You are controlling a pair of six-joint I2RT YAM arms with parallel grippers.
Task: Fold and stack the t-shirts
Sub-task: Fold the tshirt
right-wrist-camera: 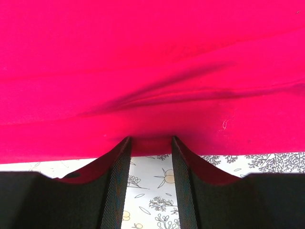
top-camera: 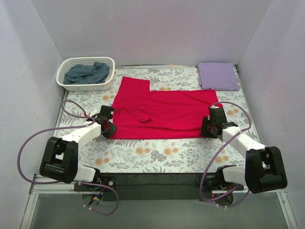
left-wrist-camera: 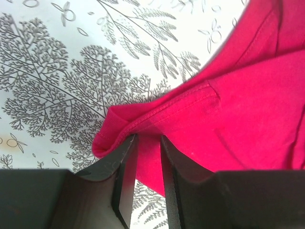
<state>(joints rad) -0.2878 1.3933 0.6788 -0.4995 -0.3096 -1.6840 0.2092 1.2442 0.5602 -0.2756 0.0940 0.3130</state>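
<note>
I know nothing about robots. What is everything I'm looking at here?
red t-shirt: one, crimson, spread flat mid-table
lavender t-shirt: one, pale purple, folded, far right corner
blue-grey t-shirt: one, slate, crumpled in the basket
basket: one, white, far left corner
table covering: one, white with floral print, under everything
cables: two, purple, looping beside the arms
left arm, right arm: two, black and white, near edge
left hand: black, pinching the red t-shirt's left side
right hand: black, pinching its right side
</note>
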